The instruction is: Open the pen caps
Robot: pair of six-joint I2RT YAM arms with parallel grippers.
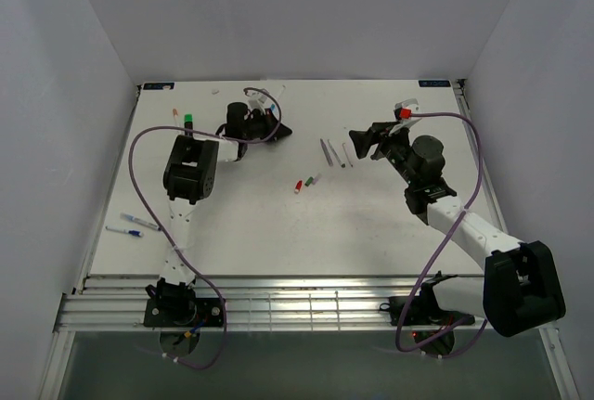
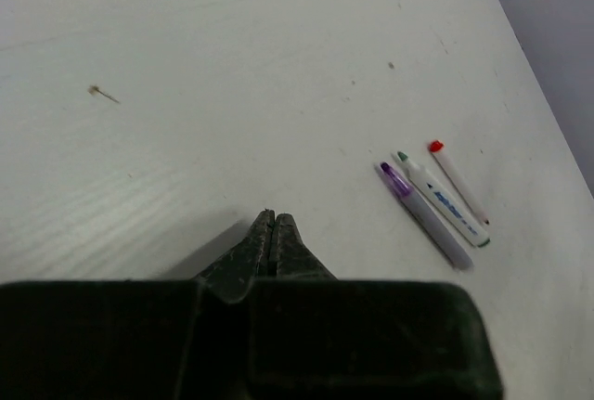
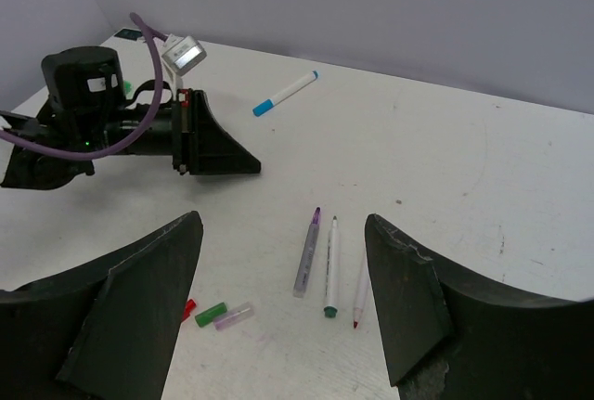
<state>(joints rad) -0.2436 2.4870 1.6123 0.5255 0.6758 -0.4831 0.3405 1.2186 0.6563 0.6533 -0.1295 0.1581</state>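
Beside the three pens [image 3: 330, 265] at mid-table lay three loose pen caps [image 3: 211, 314], red, green and a pale one, so those pens looked already opened. The right gripper [image 3: 283, 228] hung over them with its fingers spread wide and nothing between them. Farther out, a blue-capped pen [image 3: 286, 92] lay with its cap on, near the far side of the table [image 3: 445, 168]. It was just beyond the left gripper [image 2: 276, 219], whose fingers were pressed together on nothing. The pens lay almost touching, so wide jaws coming down there could catch two barrels at once, or roll them into the caps and scatter them. The left gripper, if it reached out with its fingers together, could push the capped pen away instead of gripping it.
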